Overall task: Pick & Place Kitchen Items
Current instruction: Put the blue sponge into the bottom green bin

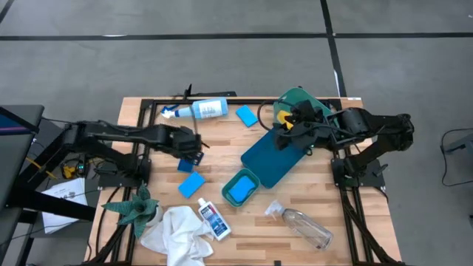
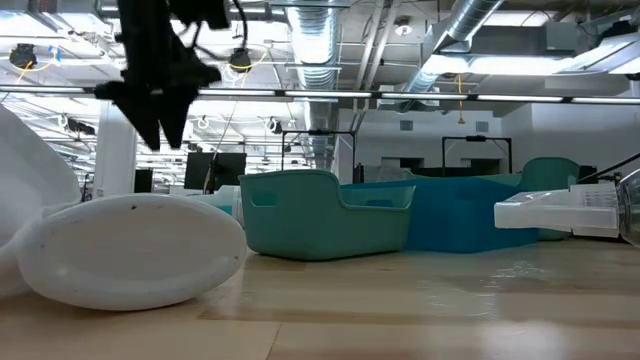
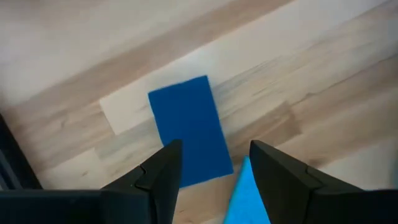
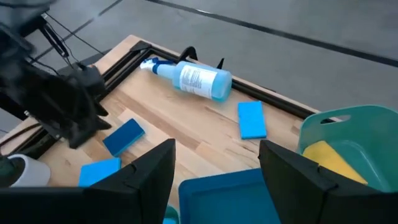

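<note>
- Two fingers of my left claw [image 3: 208,171] hang spread above the dark blue sponge [image 3: 189,129]; the lighter sponge [image 3: 249,196] lies just beside it, so I might catch both.
- My right claw [image 4: 214,168], spread and empty, waits over the blue tray [image 1: 277,151].
- The spray bottle [image 1: 199,109] lies far off; I think its label is unreadable.

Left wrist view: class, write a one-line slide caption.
Open left gripper hovers over a dark blue sponge on the wooden table.
</note>
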